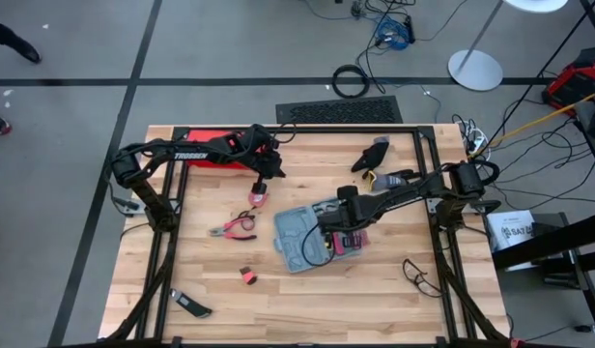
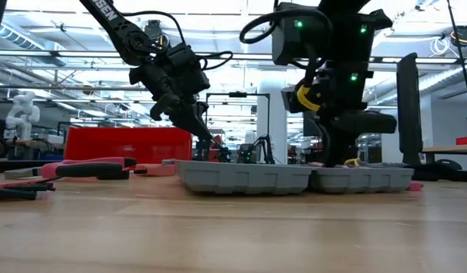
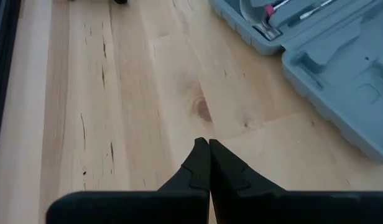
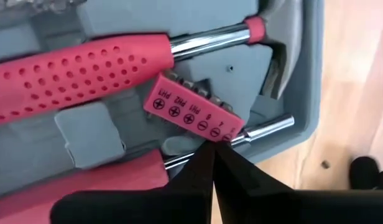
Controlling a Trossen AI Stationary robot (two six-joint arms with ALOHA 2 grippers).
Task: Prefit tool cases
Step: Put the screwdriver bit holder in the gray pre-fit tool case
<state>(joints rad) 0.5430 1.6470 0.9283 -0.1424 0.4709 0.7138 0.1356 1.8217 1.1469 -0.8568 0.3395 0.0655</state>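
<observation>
Pink plastic fills the view past the right gripper (image 4: 211, 148), whose jaws are pressed together with nothing between them, their tips touching the corner of the bit holder (image 4: 190, 111) inside the open tool case (image 1: 302, 235). Seating it well likely calls for a light, straight push into its grey moulded recess, beside the dimpled hammer handle (image 4: 73, 78) and its chrome shaft. Over bare counter (image 3: 135, 93), the left gripper (image 3: 208, 144) waits, jaws also closed and empty.
</observation>
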